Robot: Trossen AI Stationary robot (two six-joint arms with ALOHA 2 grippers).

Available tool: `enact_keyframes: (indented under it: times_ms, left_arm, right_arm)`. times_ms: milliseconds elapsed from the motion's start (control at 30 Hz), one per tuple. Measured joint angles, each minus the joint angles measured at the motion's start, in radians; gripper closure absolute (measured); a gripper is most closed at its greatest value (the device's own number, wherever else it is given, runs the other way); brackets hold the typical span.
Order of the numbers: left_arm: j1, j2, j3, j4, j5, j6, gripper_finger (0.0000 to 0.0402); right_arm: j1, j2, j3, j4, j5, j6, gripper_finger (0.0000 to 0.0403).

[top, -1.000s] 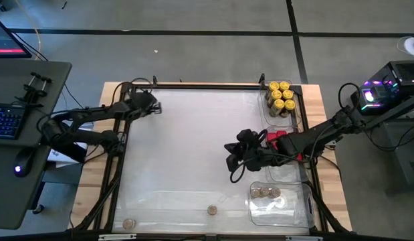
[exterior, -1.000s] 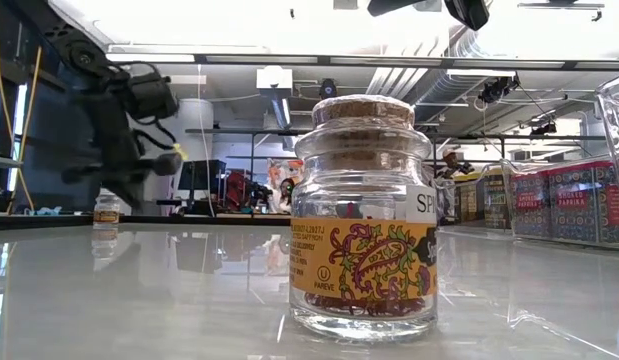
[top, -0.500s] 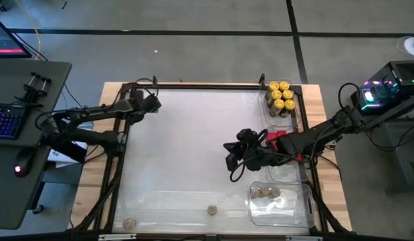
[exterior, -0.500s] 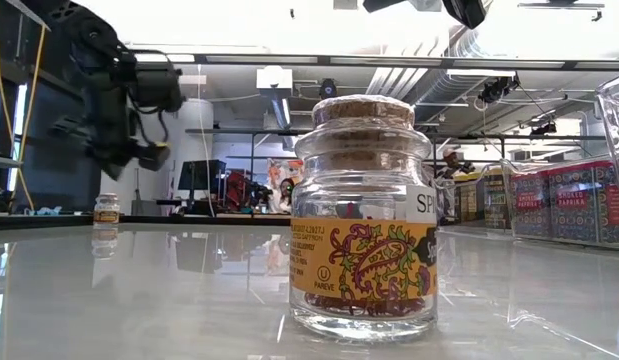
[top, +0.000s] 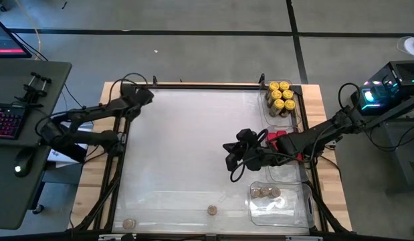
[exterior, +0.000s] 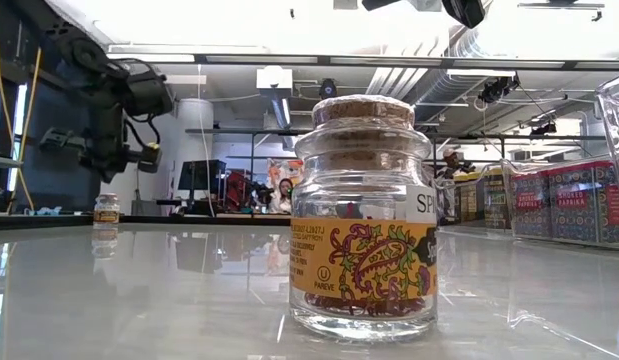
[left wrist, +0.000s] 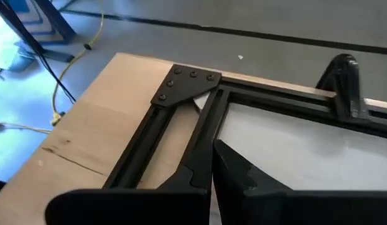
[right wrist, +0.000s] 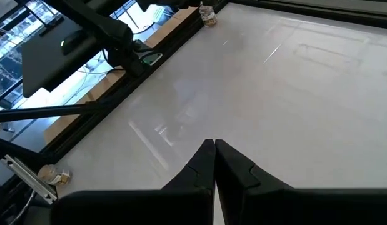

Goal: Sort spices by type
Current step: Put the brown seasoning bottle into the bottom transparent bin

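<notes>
Two grippers, both closed and empty. Right gripper (top: 232, 157) hovers mid-table, arm stretched high from the right edge. Left gripper (top: 150, 95) sits at the far-left frame corner. Nearest loose item: small round glass jar with cork top (top: 211, 210), near the front edge, just left of the clear plastic tray (top: 307, 207). Judged light, rigid, slippery, breakable; grip the glass body below the cork.

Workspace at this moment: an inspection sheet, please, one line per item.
Surface: white table, glossy, black frame.
Job's things: yellow-lidded jars and red tins in trays at right; cork jars in near tray; two loose cork jars at near edge.
Clutter: nothing seen.
Grippers: left gripper shut, far-left corner; right gripper shut, mid-table; both empty.
Cables: along both arms.
Surroundings: keyboard, mouse on left desk.
</notes>
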Motion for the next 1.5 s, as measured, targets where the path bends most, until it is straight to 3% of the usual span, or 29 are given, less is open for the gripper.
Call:
enact_keyframes:
  times_ms: [333, 633, 1000, 1167, 1367, 1500]
  left_arm:
    - [0.104, 0.047, -0.032, 0.14, 0.121, 0.112, 0.0401]
    - [0.037, 0.09, -0.028, 0.154, 0.188, 0.067, 0.0402]
    - [-0.241, 0.093, -0.032, 0.242, 0.284, -0.115, 0.0402]
    - [-0.396, 0.125, -0.034, 0.383, 0.329, -0.135, 0.0402]
    - [-0.576, 0.259, -0.03, 0.636, 0.377, -0.202, 0.0401]
    - [-0.654, 0.321, 0.024, 0.726, 0.44, -0.147, 0.0402]
  right_arm:
    - [0.0, 0.0, 0.0, 0.004, -0.001, 0.0, 0.0403]
    - [0.0, 0.0, 0.0, 0.007, 0.002, 0.019, 0.0403]
    - [-0.005, 0.0, 0.0, 0.007, 0.022, -0.014, 0.0403]
    - [-0.021, 0.0, 0.0, 0.007, 0.022, -0.031, 0.0403]
    - [-0.039, 0.0, 0.0, 0.007, -0.003, -0.052, 0.0403]
    - [-0.039, 0.0, 0.0, 0.007, -0.005, -0.056, 0.0403]
